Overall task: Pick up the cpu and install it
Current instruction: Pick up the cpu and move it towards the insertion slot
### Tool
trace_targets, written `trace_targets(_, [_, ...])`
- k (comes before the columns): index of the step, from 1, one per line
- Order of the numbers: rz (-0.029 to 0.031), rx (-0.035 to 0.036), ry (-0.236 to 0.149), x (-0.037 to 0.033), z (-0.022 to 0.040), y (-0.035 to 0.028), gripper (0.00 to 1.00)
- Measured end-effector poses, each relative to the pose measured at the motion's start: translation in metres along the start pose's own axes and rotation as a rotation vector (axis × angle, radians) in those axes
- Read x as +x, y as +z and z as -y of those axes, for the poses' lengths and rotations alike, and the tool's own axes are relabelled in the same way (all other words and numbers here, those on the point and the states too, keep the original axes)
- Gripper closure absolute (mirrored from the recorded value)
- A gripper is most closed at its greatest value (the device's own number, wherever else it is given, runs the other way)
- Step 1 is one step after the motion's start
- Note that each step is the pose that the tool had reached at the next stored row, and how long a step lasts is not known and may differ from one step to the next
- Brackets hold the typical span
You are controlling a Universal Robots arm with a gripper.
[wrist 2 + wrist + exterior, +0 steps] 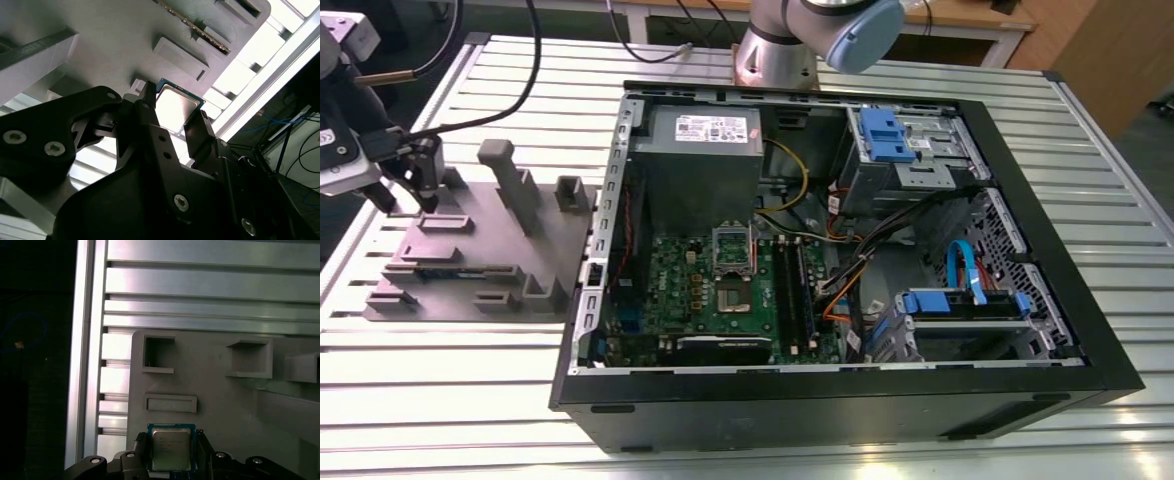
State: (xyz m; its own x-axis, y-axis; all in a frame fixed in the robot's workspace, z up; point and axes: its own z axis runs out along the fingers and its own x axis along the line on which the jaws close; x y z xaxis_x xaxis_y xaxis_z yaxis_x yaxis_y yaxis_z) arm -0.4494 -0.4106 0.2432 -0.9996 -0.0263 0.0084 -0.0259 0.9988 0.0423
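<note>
The gripper (172, 452) pinches the cpu (170, 447) by two opposite edges, with one dark finger (143, 449) on each side. In the second wrist view the same grip shows from another angle: the gripper (175, 112) holds the cpu (176, 104) with its shiny metal top facing the camera. The chip is in the air a little above the grey block (220, 405). It is lifted clear of the block.

Just beyond the chip, the block has a low raised bar (170, 403). Farther on it has two square pockets (159, 354).

In the exterior view the gripper (403, 195) hangs over the block's (480, 265) corner at the exterior view's left. Upright posts (507, 180) stand on the block near it. The block lies on a table (454, 390) of metal slats.

Beside the block, toward the exterior view's right, an open computer case (854, 410) lies on its side. The green motherboard (707, 300) is inside it, and the silver socket (734, 260) on it is well apart from the chip. Behind the case stands the base of the arm (781, 50).
</note>
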Motion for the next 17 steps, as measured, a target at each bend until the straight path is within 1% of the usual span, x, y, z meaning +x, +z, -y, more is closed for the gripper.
trace_targets(16, [0.0002,-0.0001,0.0,0.0,-0.0001,-0.0034,0.53])
trace_targets(17, [0.0001,-0.0001,0.0,0.0001,-0.0003,-0.0079,0.53])
